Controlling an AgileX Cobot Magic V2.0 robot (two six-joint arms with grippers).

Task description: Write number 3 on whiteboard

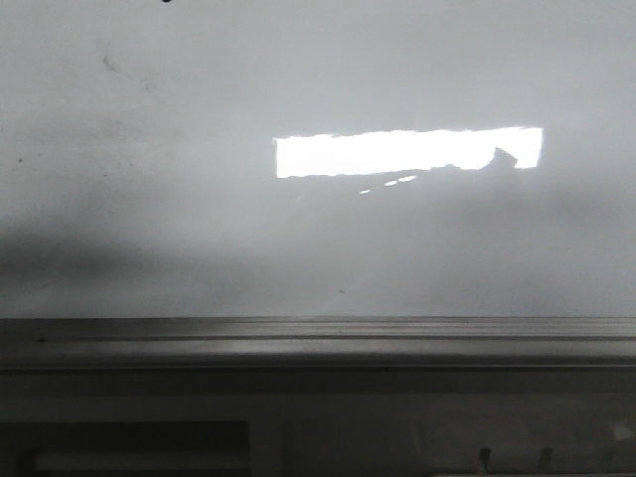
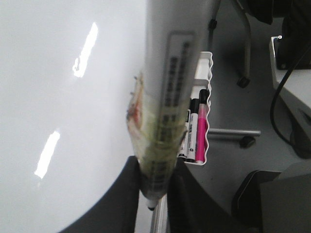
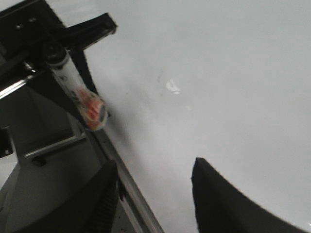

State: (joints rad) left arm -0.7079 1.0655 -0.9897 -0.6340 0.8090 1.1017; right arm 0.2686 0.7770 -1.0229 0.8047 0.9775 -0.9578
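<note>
The whiteboard (image 1: 199, 219) fills the front view as a glossy pale grey surface with faint smudges; no drawn number 3 shows on it in any view. My left gripper (image 2: 156, 167) is shut on a white marker pen (image 2: 167, 97) wrapped in yellowish tape. Its black tip (image 2: 150, 208) points down past the fingers, over the board's metal edge. The right wrist view also catches this marker pen (image 3: 73, 82), beside the whiteboard (image 3: 233, 87). My right gripper (image 3: 154, 165) stands open and holds nothing, straddling the board's edge. Neither gripper appears in the front view.
A grey metal ledge (image 1: 318, 343) runs along the board's lower edge. A bright rectangular light reflection (image 1: 397, 151) lies on the board. A white tray (image 2: 206, 97) holding a pink marker (image 2: 200, 136) and other markers hangs beside the board. Chair legs and cables are on the floor beyond.
</note>
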